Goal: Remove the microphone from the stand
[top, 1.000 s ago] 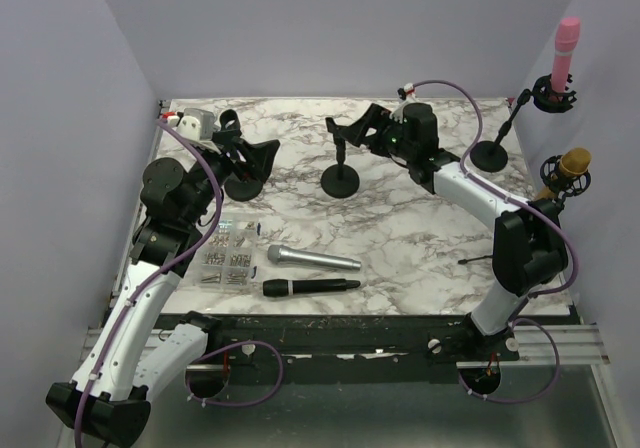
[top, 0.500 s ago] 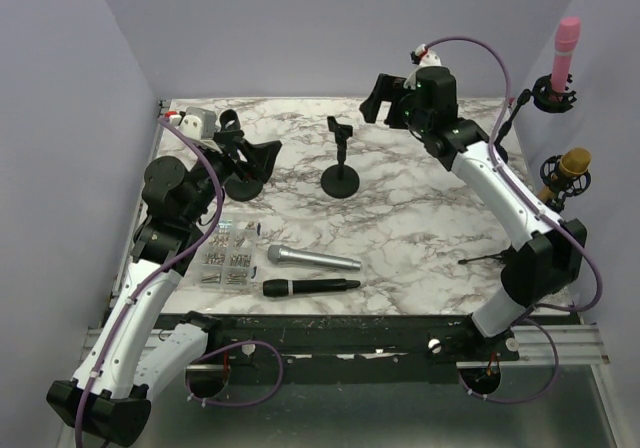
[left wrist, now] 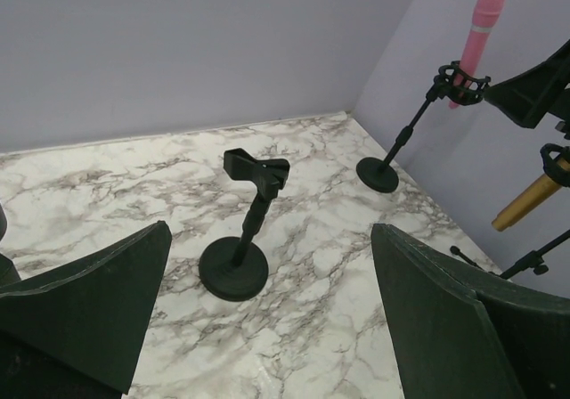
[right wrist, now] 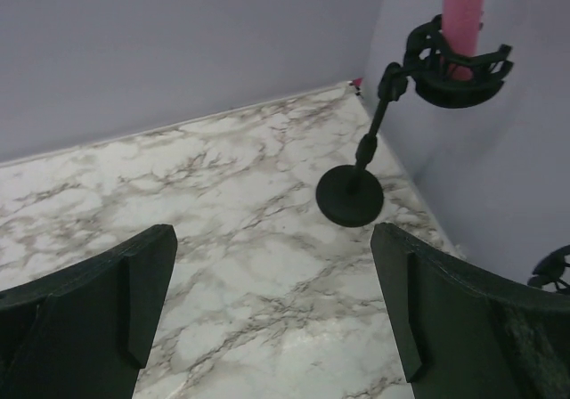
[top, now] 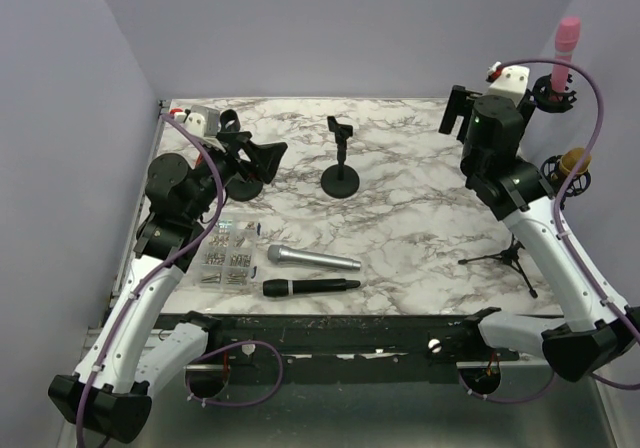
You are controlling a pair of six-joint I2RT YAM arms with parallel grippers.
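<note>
A pink microphone (top: 566, 46) stands upright in a black stand clip (top: 553, 96) at the far right; it also shows in the left wrist view (left wrist: 481, 20) and the right wrist view (right wrist: 465, 7). A gold microphone (top: 572, 163) sits in a second stand just in front of it. My right gripper (top: 462, 113) is open and empty, raised left of the pink microphone's stand, whose round base (right wrist: 350, 196) lies ahead of the jaws (right wrist: 273, 239). My left gripper (top: 255, 158) is open and empty (left wrist: 270, 265), facing an empty stand (top: 340, 158).
A silver microphone (top: 312, 259) and a black microphone (top: 310, 287) lie on the marble table near the front. A tray of small parts (top: 228, 253) sits at the left. A small tripod (top: 505, 258) stands at the right. Walls close in on both sides.
My right arm has swung from the empty middle stand up and to the right, toward the pink microphone's stand. The left arm has barely moved.
</note>
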